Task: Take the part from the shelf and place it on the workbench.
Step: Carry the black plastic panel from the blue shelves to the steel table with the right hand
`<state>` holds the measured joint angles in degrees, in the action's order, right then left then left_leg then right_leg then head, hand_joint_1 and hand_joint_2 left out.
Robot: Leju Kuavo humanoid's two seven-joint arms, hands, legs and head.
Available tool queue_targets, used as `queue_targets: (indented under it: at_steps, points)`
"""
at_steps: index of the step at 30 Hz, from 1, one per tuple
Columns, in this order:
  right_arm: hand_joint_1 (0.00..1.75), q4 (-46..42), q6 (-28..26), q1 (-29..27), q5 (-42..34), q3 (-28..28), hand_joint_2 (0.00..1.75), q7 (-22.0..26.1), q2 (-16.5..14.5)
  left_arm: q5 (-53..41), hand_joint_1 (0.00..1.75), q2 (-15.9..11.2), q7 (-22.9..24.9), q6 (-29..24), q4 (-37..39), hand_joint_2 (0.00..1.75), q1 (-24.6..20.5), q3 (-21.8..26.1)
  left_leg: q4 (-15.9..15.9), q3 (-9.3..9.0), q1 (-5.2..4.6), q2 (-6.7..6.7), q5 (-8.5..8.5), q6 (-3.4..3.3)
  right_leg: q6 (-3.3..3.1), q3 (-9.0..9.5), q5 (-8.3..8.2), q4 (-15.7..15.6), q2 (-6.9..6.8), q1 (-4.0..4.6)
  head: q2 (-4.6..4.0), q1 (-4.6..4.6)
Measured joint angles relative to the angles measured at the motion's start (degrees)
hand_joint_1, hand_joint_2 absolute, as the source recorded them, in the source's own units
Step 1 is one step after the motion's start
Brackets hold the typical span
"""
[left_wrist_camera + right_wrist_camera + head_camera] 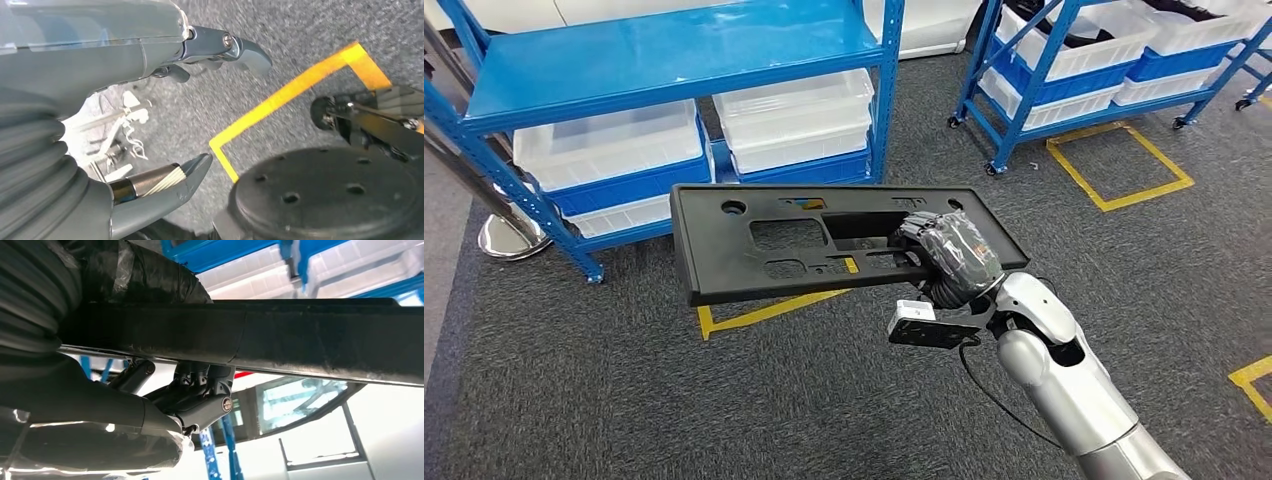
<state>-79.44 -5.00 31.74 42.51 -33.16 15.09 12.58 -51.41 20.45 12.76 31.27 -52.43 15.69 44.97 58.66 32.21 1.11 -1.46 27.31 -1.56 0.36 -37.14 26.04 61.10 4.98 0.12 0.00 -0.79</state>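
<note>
The right hand (951,250) is clamped on the long black part (824,240), holding it flat in the air above the grey carpet (624,400), in front of the blue shelf (674,50) at twelve o'clock. The left hand (165,120) hangs over a yellow floor line (280,95), fingers spread and holding nothing.

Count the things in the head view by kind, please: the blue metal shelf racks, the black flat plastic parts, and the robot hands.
Blue metal shelf racks: 3, one at the left, one at the right and one partly seen at the far right edge
Black flat plastic part: 1
Robot hands: 1, the right hand, which grips the part
Total: 5
</note>
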Motion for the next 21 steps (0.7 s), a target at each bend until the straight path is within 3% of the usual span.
queue_targets:
  at_steps: [1,3,5,6,8,10,11,13,14,16,18,20,21]
  points:
    - [1.75,0.0,0.1,0.2,0.0,0.0,1.75,0.0,0.0,0.1,0.00,0.0,0.0,0.0,-0.2,1.75,0.1,-0.1,-0.4,-0.10,0.17,0.69,-0.26,-0.29,0.36,-0.86,1.30,1.9,-1.38,0.01,0.00,-0.18]
    - [1.75,0.2,0.3,0.5,-0.1,-0.2,1.75,-0.1,0.0,0.4,0.00,0.0,0.2,0.1,-0.4,1.75,0.5,-0.3,-0.6,-0.10,0.14,2.00,-0.40,-0.56,1.24,-3.77,4.91,8.6,-3.89,-0.42,0.00,-0.51]
    - [1.75,0.4,0.7,0.6,-0.2,-0.5,1.75,-0.3,-0.1,0.9,0.00,0.1,0.5,0.4,-0.8,1.75,0.8,-0.4,-0.6,-0.07,0.18,3.34,-0.36,-0.49,1.98,-5.92,6.57,13.7,-4.67,-1.10,0.00,-0.52]
    - [1.75,0.5,0.9,0.6,-0.3,-0.7,1.75,-0.5,-0.2,1.2,0.00,0.1,0.8,0.6,-1.0,1.75,0.9,-0.4,-0.5,-0.10,0.21,3.98,-0.31,-0.41,2.23,-5.57,5.88,13.4,-4.93,-1.40,0.00,-0.52]
    - [1.75,0.6,1.2,0.6,-0.1,-1.0,1.75,-0.9,-0.7,1.8,0.00,0.1,1.6,1.2,-1.7,1.75,1.2,-0.3,-0.5,-0.29,0.29,5.12,-0.08,-0.06,2.42,-1.82,2.51,6.9,-6.36,-1.69,0.00,-0.53]
    - [1.75,0.7,1.2,0.6,0.8,-1.6,1.75,-1.6,-2.2,2.2,0.00,0.0,2.8,2.0,-2.7,1.75,1.5,0.4,-0.4,-0.52,0.07,6.29,0.26,0.68,2.02,1.83,0.50,0.1,-8.64,-1.17,0.00,-0.52]
    - [1.75,0.9,1.1,0.6,1.5,-2.1,1.75,-2.0,-3.4,2.1,0.00,0.0,3.3,2.5,-3.1,1.75,1.5,1.0,-0.4,-0.65,-0.07,6.88,0.39,1.12,1.65,2.52,0.30,-1.4,-9.18,-0.87,0.00,-0.50]
    - [1.75,1.6,0.5,0.7,3.0,-3.5,1.75,-3.1,-6.0,0.5,0.00,-0.1,3.7,3.7,-3.8,1.75,1.0,2.9,-0.6,-0.96,-0.19,8.12,0.44,1.99,0.76,2.30,0.33,-1.7,-8.15,-0.52,0.00,-0.45]
    - [1.75,2.2,0.0,0.7,3.7,-4.3,1.75,-3.8,-7.5,-1.1,0.00,-0.3,3.7,4.4,-4.0,1.75,0.4,4.5,-0.5,-1.07,-0.07,8.00,0.67,2.43,0.33,2.25,0.20,-1.9,-7.54,-0.56,0.00,-0.45]
    - [1.75,3.9,-0.8,1.3,4.4,-6.4,1.75,-4.8,-10.5,-5.1,0.00,-0.8,2.9,5.4,-3.7,1.75,-1.2,8.4,2.0,-0.10,0.24,5.66,2.68,2.98,-0.73,2.20,-0.13,-2.2,-6.31,-0.69,0.00,-0.45]
    - [1.75,5.8,-1.4,2.3,4.4,-8.7,1.75,-5.2,-13.4,-8.9,0.00,-1.6,1.4,5.8,-2.8,1.75,-2.5,12.4,9.0,3.14,0.31,2.69,6.48,3.06,-1.57,2.06,-0.33,-2.3,-5.05,-0.63,0.00,-0.41]
    - [1.75,7.5,-1.8,3.1,4.3,-10.4,1.75,-5.3,-15.3,-12.1,0.00,-2.5,-0.8,5.4,-1.2,1.75,-3.7,15.6,15.2,6.35,0.21,1.86,8.49,2.98,-1.88,1.99,-0.41,-2.3,-3.67,-0.29,0.00,-0.39]
    - [1.75,8.1,-2.0,3.5,4.5,-10.9,1.75,-5.4,-15.7,-13.5,0.00,-3.2,-2.3,4.7,-0.2,1.75,-4.4,17.0,15.8,6.79,0.19,1.75,7.86,2.88,-1.93,1.99,-0.42,-2.2,-2.97,-0.14,0.00,-0.39]
